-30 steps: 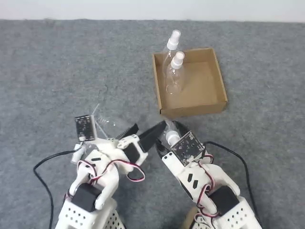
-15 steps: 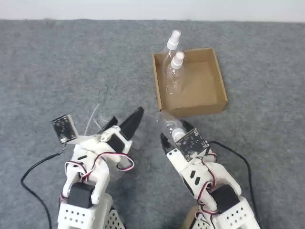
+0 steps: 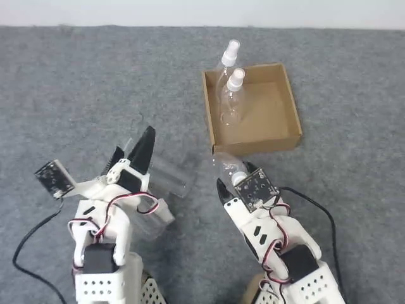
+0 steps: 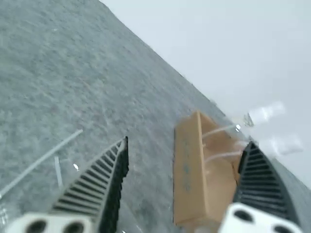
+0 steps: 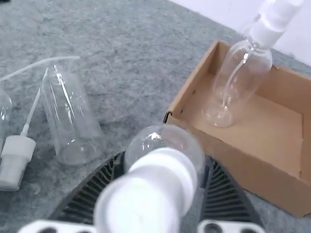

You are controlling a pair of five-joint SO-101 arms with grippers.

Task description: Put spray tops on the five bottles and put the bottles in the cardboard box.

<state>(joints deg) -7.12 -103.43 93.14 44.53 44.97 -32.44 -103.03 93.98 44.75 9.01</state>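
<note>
The cardboard box [image 3: 253, 147] sits open-topped on the grey desk [image 3: 76, 82], ahead of the right arm. It holds 2 clear bottles with white spray tops, both along the side wall that faces the left arm's half of the desk. The nearer bottle [image 3: 230, 101] stands roughly upright. The farther bottle [image 3: 225, 62] is at the back corner, with its top rising past the far rim.

The right gripper [image 3: 234, 179] is closed around a third capped bottle [image 5: 163, 160]. That bottle is held off the desk just short of the box's near wall. Its long axis runs along the gripper, with the base toward the box and the white top back toward the wrist.

2 uncapped bottles lie on their sides on the desk between the 2 arms. In the right wrist view a loose spray top [image 5: 14, 154] lies next to them, its thin tube stretched along the desk.

The left gripper [image 4: 187, 144] is lifted and angled up and forward. Its jaws are spread wide with nothing between them. The left arm is bent low near its base, and the right arm is stretched forward toward the box.
</note>
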